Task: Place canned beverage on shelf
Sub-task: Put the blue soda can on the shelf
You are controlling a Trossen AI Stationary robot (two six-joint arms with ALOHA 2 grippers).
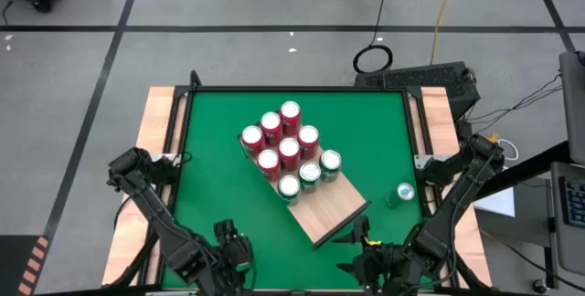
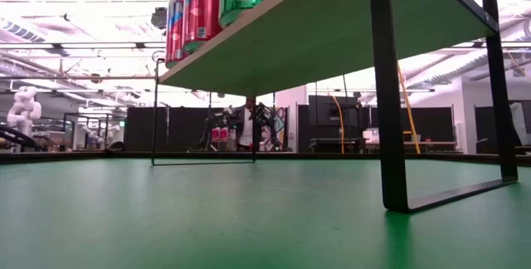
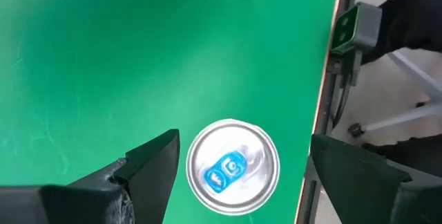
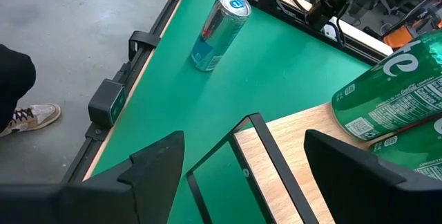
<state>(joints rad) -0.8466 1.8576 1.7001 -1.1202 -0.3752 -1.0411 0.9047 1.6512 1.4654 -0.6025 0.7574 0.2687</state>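
wood shelf (image 1: 331, 210) on the green table (image 1: 215, 168) holds six red cans (image 1: 289, 147) and three green cans (image 1: 310, 172) at its far end, blue-silver can (image 1: 404, 193) off it on the table, left gripper (image 1: 233, 239) wide over a can top (image 3: 233, 166), right gripper (image 1: 358, 241) wide, empty

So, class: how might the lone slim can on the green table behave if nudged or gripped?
Tall and narrow, the can probably tips under a high nudge. Once down, its round side would likely roll. Smooth metal may slip.
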